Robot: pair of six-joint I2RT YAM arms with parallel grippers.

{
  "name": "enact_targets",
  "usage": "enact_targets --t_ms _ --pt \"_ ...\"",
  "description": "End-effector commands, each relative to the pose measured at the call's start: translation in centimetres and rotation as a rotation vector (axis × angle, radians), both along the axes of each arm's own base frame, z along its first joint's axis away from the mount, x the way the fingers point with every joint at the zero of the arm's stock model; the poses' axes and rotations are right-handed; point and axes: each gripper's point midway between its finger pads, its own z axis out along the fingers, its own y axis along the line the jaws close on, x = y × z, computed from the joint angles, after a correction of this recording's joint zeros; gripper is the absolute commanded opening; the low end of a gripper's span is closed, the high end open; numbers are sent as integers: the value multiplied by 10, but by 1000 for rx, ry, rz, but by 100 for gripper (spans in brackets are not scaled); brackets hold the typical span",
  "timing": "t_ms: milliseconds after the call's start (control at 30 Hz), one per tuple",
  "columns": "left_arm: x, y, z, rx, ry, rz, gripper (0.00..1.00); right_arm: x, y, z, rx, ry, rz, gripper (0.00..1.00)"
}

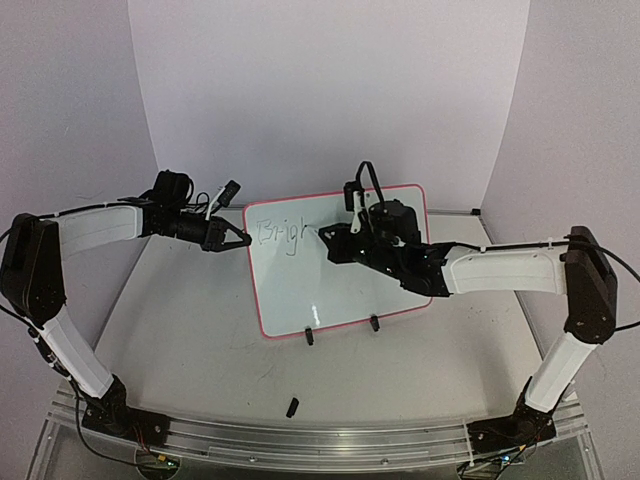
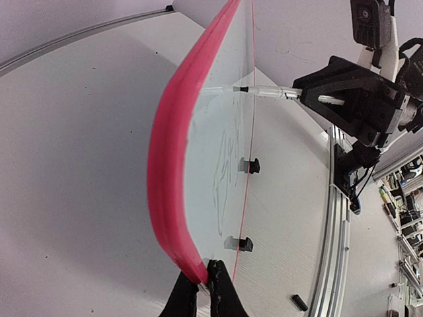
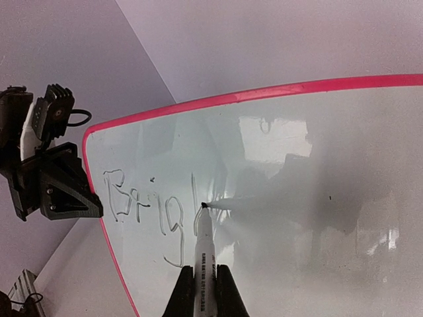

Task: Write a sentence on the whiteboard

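Observation:
The whiteboard (image 1: 330,290) stands tilted on two black clip feet (image 1: 309,336) at the table's middle. Its frame is red-pink (image 2: 165,165). The sentence (image 1: 278,234) reads "Brigh" at the board's upper left, and it also shows in the right wrist view (image 3: 149,205). My left gripper (image 1: 241,238) is shut on the board's left frame edge (image 2: 203,281). My right gripper (image 3: 205,290) is shut on a white-barrelled marker (image 3: 206,254). The marker's dark tip touches the board at the arch of the "h". In the top view the right gripper (image 1: 338,243) hangs in front of the board.
A small black cap (image 1: 292,407) lies on the table near the front, also in the left wrist view (image 2: 299,302). An aluminium rail (image 1: 300,435) runs along the near edge. White backdrop walls close the back and sides.

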Motion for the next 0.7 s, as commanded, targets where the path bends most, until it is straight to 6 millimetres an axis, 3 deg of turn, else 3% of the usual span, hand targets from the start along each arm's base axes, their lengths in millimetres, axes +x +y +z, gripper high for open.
enact_targets --t_ms 0,333,667 --pt "4 -5 7 34 -123 -36 0 10 -17 3 -5 -14 -90 0" --pt "4 -5 7 33 -121 -36 0 1 -22 -22 -35 50 -75 0" --pt "4 -5 7 35 -121 -35 0 -6 -25 -33 -34 85 -68 0"
